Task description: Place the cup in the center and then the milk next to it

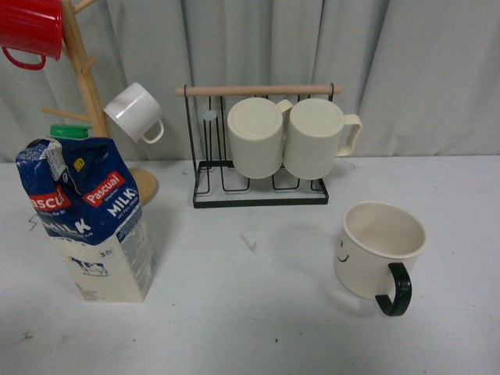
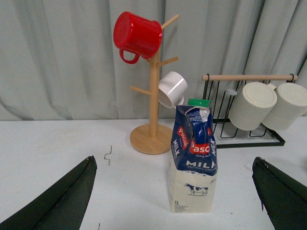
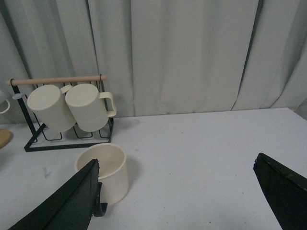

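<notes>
Set out across one white worktop (image 1: 258, 328): one wooden mug tree (image 1: 83, 78) at 10 o'clock, carrying one red mug (image 1: 31, 27) and one small white cup (image 1: 133, 112); one black wire rack (image 1: 262, 201) at 12 o'clock, holding two ribbed cream mugs (image 1: 255, 137); one milk carton (image 1: 90, 226) upright at 9 o'clock, green cap on; one cup (image 1: 379, 250) upright at 4 o'clock, handle toward 5, well apart from the milk carton. Two grippers: left gripper (image 2: 173, 160) spread wide facing the milk carton, pinching nothing; right gripper (image 3: 177, 158) likewise spread, the cup near one finger.
</notes>
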